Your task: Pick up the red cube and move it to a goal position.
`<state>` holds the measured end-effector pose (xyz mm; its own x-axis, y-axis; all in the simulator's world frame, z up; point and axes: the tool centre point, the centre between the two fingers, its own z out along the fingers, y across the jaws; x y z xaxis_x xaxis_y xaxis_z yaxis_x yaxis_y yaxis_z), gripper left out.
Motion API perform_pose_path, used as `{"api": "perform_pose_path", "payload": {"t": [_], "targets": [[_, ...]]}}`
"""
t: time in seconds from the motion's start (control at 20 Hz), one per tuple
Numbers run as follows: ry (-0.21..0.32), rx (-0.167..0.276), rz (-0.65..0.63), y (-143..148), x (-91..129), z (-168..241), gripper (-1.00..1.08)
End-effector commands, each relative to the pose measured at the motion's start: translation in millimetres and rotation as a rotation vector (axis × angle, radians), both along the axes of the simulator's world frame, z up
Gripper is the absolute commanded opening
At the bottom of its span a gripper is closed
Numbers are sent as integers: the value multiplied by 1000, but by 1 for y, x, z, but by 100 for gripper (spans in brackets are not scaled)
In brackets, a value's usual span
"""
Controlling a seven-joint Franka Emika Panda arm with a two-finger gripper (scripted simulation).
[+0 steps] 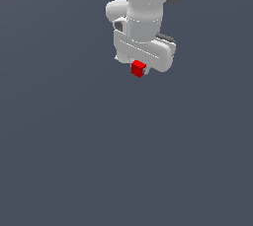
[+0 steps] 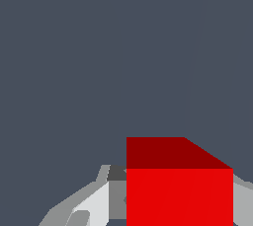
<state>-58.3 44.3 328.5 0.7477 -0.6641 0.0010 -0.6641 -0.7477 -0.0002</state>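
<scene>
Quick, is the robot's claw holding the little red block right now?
Gripper: closed on the red cube, fingers on both sides of it.

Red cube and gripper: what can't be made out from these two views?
- Gripper fingers: exterior view, too small and tucked behind the red cube.
- Cube's lower part: wrist view, cut off by the frame edge.
- Goal position: no marker in either view.
- Arm above the wrist: exterior view, cut off at the top edge.
</scene>
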Motion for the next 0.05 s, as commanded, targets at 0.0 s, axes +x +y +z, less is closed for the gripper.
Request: {"api": "perform_pose_path", "payload": {"t": [0.0], "targets": [[1, 0, 0, 1, -1, 3, -100]]}}
